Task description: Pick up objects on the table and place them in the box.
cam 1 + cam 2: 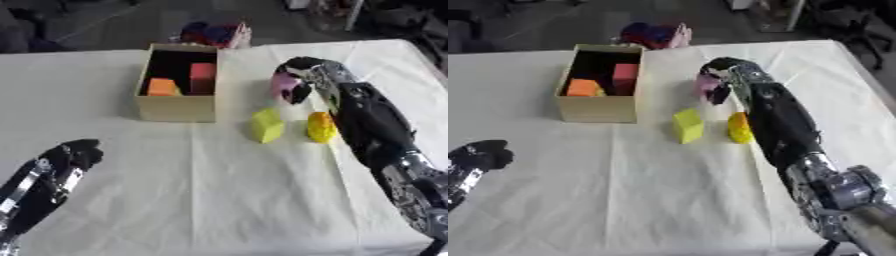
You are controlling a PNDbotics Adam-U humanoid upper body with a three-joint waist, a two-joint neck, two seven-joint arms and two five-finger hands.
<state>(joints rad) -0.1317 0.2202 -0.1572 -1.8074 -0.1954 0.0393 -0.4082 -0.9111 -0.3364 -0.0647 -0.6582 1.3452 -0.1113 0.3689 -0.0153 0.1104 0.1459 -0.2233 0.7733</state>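
Note:
An open cardboard box (178,107) stands on the white table, holding an orange block (162,86) and a red block (202,76). To its right, my right hand (300,75) has its fingers curled round a pink object (282,85), just above the cloth. Nearer to me lie a yellow-green block (267,125) and a yellow rounded object (321,127), the latter right beside my right forearm. My left hand (66,159) hovers at the lower left with its fingers curled, holding nothing.
A white cloth (219,190) covers the table. Beyond the box, at the far edge, lies a pile of red, dark blue and pink things (214,34). The table's right edge runs close behind my right arm.

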